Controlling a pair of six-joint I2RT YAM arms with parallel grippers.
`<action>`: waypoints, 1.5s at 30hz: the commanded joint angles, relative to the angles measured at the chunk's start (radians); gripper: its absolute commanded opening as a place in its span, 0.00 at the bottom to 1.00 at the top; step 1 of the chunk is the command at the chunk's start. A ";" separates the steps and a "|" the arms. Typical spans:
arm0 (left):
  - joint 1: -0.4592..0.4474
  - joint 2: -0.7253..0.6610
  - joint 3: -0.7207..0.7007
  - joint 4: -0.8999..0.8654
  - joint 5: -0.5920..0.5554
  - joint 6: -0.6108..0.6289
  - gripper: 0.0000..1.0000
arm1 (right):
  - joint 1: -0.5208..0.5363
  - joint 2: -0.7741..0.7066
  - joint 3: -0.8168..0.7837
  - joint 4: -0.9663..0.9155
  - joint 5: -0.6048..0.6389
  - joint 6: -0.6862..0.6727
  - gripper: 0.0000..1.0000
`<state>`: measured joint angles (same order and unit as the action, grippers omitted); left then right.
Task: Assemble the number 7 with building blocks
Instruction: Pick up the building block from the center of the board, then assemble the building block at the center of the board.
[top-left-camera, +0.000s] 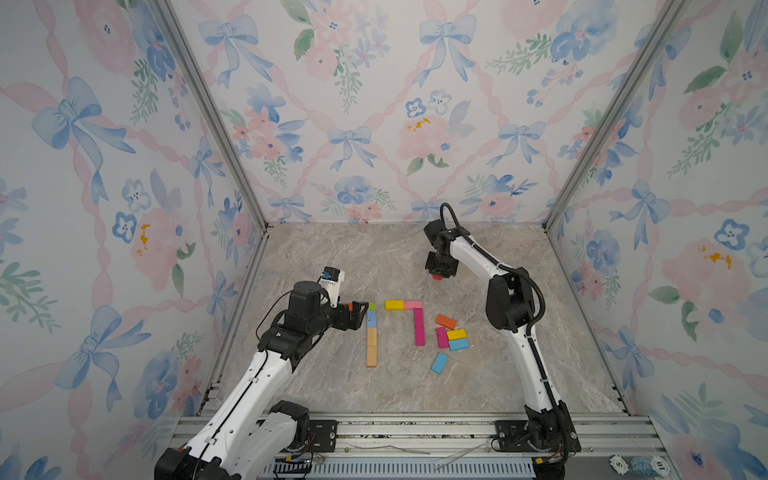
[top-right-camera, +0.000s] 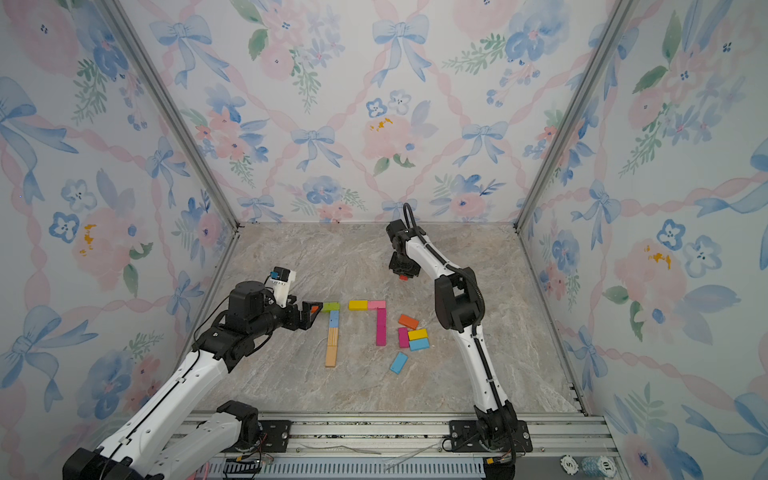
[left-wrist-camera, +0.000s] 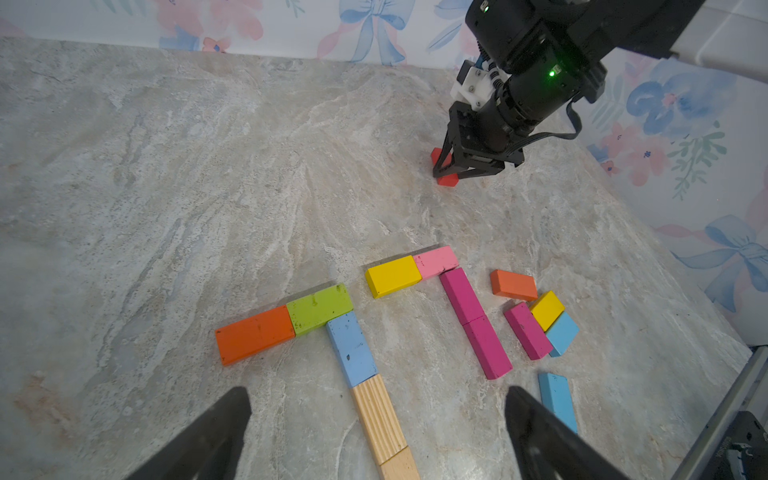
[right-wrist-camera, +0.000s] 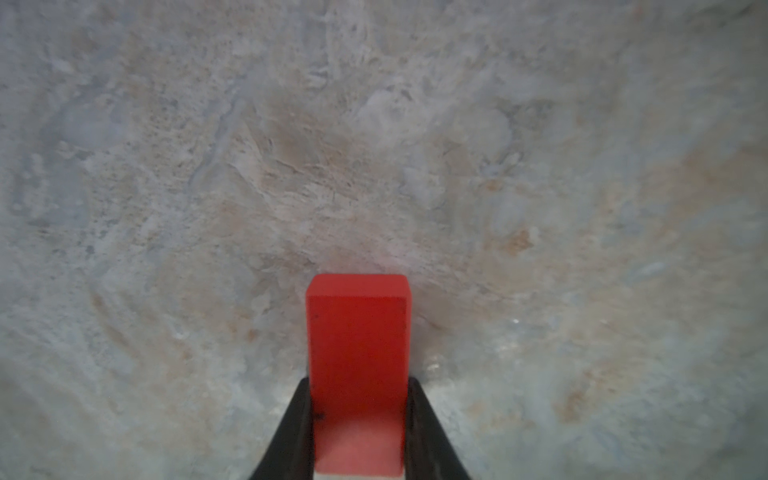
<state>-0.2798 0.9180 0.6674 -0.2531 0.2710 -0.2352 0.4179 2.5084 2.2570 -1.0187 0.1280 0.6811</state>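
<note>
Red block (right-wrist-camera: 357, 349) clamped across narrow width by my right fingers (right-wrist-camera: 428, 428), pinch near the middle, about half of length jutting past tips. Lift straight, slow; hold is near centre. From top view, block sits on tabletop (top-left-camera: 374, 257) at 1 o'clock of pink block (top-left-camera: 412, 304), well apart. Left fingers (left-wrist-camera: 216, 432) spread wide, empty.

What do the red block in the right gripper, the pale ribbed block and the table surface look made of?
Red block: probably wood under matte opaque paint; tiny dark chips show. Pale ribbed block: bare wood, grain visible, grooves along its length. Table: veined grey-beige marble look; real stone or printed laminate, cannot tell.
</note>
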 joint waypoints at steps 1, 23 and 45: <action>0.012 0.012 -0.010 -0.006 0.017 0.017 0.98 | -0.032 -0.066 -0.077 0.006 0.000 -0.029 0.19; 0.018 0.030 -0.031 0.023 0.083 -0.093 0.98 | -0.069 -0.863 -0.454 -0.119 -0.067 -0.225 0.20; 0.015 -0.083 -0.128 0.171 0.228 -0.089 0.98 | 0.220 -1.208 -0.955 0.013 -0.109 0.017 0.19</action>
<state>-0.2676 0.8387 0.5514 -0.1249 0.4648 -0.3252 0.6144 1.3247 1.3266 -1.0275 0.0296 0.6483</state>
